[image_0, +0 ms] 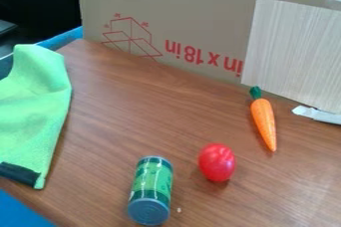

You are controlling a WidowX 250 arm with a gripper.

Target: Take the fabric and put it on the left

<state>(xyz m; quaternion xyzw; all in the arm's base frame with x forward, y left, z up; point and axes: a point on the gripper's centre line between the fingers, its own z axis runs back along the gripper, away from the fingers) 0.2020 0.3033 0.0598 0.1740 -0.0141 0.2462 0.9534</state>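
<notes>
A bright green fabric (33, 106) lies at the left edge of the wooden table (146, 116), its upper part raised into a rounded fold and its left side cut off by the view's edge. A dark patch shows at its lower end.
A green can (151, 190) lies near the front, with a red tomato-like toy (216, 162) to its right. Behind that is an orange carrot (263, 121). A white object (318, 115) sits at the right edge. A cardboard panel (180, 22) stands along the back.
</notes>
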